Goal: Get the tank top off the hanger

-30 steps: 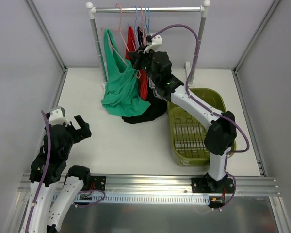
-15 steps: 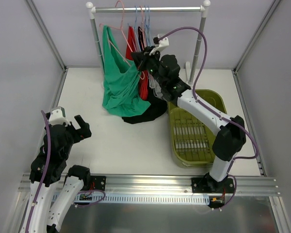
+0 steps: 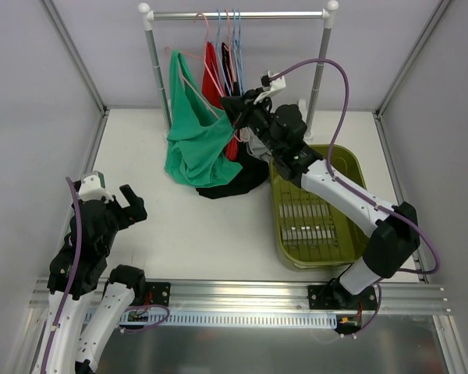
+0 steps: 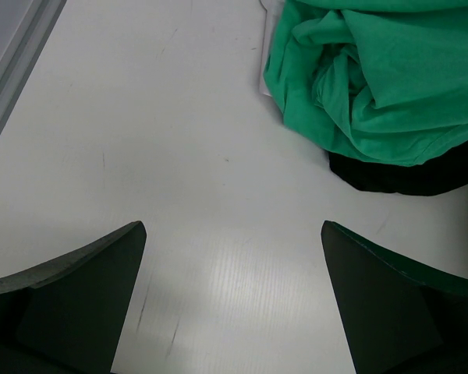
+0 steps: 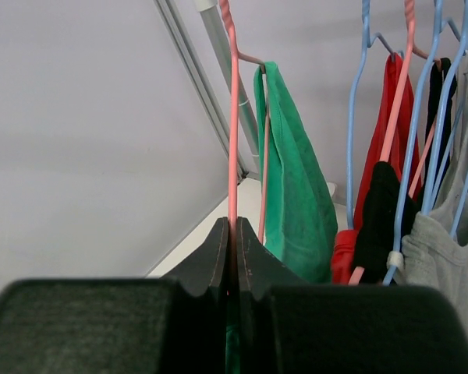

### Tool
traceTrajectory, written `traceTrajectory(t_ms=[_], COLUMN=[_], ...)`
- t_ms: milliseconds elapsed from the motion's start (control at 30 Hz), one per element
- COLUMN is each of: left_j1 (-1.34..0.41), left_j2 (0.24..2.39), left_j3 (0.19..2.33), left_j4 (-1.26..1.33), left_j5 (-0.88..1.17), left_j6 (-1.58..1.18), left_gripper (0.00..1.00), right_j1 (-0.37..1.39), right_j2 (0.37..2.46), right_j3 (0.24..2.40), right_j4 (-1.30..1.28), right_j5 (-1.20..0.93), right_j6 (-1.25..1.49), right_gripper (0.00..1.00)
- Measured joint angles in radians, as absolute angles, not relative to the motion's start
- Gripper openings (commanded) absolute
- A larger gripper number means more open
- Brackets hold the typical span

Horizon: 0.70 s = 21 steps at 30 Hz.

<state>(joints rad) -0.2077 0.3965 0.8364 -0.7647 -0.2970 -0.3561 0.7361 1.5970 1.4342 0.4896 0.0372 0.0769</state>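
The green tank top (image 3: 193,144) hangs by one strap from a pink hanger (image 3: 207,66), and its lower part is bunched on the white table. My right gripper (image 3: 234,107) is shut on the hanger's pink wire. In the right wrist view the jaws (image 5: 234,226) pinch the pink hanger (image 5: 232,117), with the green top (image 5: 292,195) draped just beyond them. My left gripper (image 3: 132,204) is open and empty, well above the table at the near left. In the left wrist view (image 4: 232,227) the green tank top (image 4: 374,78) lies far ahead to the right.
A clothes rail (image 3: 238,14) on two white posts stands at the back with red, black and grey garments on blue hangers (image 5: 421,156). A black garment (image 3: 246,179) lies on the table under the green top. An olive basket (image 3: 351,167) stands to the right.
My right gripper has moved right and a little nearer with the pink hanger in it. The hanger and the green top's strap swung right with it. The left arm has not moved.
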Motion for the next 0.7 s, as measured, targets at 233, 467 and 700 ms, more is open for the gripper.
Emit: traceTrajectory(t_ms=[233,467,700], left_j1=[-0.208,-0.208,-0.208], left_j2=[0.397,0.397,0.397], left_j3=[0.836,0.836,0.836], left_j4=[-0.765,-0.765,-0.764], left_j5=[-0.297,-0.297,-0.297], left_j6=[-0.356,-0.356,-0.356], left_gripper=[0.99,0.99,0.99], right_j1=[0.763,0.805,0.837], right_j2=[1.472,1.299,1.121], right_j3=[1.328,1.185,1.052], right_j4=[0.504,0.522,0.533], right_j5=[0.018,0.010,-0.026], right_j6=[0.078,0.080,0.102], right_gripper=[0.00,0.00,0.00])
